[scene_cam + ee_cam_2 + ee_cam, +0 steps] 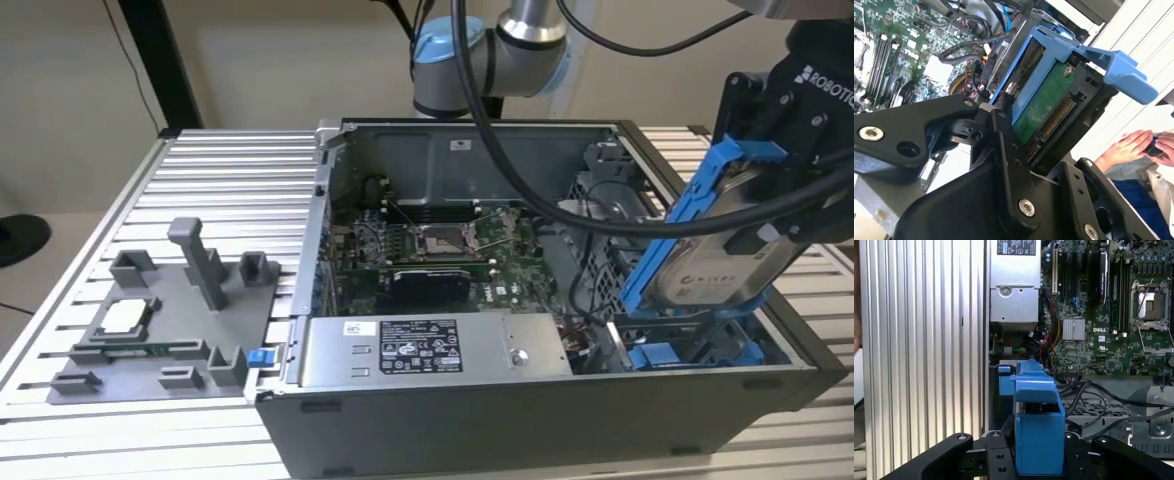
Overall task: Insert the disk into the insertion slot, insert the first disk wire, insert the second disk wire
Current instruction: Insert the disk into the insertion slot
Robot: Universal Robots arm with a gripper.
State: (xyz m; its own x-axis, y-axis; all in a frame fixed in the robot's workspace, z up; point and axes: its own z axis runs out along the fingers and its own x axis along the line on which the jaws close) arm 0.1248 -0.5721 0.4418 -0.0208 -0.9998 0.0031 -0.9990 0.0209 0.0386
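My gripper point(1039, 455) pinches the blue-framed disk point(721, 260), holding it tilted; the slot point(691, 352) lies just below my fingers point(1006, 145), inside the open case point(534, 425).

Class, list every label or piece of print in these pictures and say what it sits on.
Grey box: white label, print too small to read.
Disk: white label, blurred.
Pincer: white lettering, cut off by the picture's edge.
Circuit board: a maker's mark; other print too small.

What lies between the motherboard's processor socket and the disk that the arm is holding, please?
Thick black cables cross that stretch in the exterior view, looping between the processor socket and the tilted disk.
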